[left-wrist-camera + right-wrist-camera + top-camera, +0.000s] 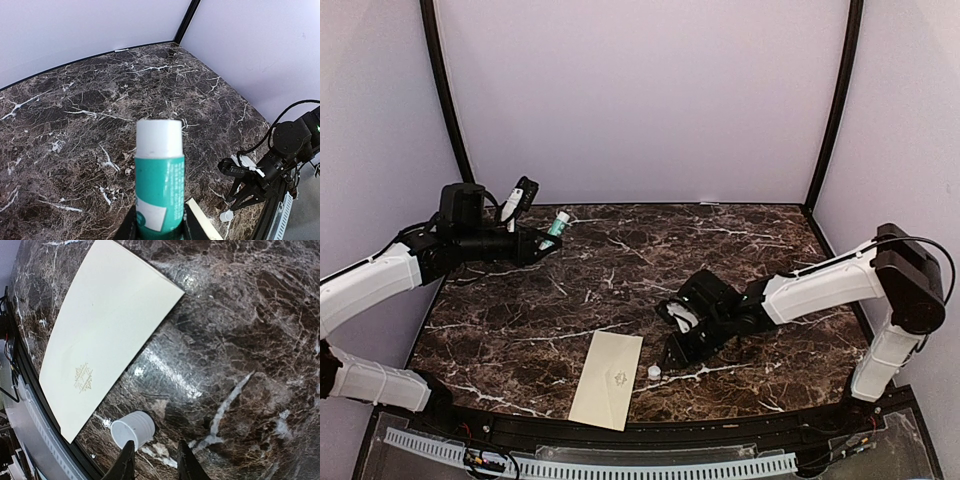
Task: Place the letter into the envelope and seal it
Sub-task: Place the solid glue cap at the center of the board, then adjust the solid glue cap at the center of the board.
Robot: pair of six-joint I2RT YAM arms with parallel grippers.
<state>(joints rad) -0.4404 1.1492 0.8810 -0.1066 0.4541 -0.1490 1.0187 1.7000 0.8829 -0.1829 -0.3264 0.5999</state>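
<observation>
Left wrist view: the glue stick (159, 185) is held tight by the left gripper (159, 227). The right gripper (154, 462) is parted and empty. The cap (132, 429) should be centred inside it before squeezing.

I count one envelope (607, 378), ahead and left of my right fingers (125, 465). One white cap (133, 429), just beside those fingers. One teal glue stick (160, 185), between my left fingers (129, 227).

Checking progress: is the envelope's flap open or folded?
Folded: the envelope lies flat, a plain rectangle, emblem up, no flap protruding. Sealed: cannot tell.
</observation>
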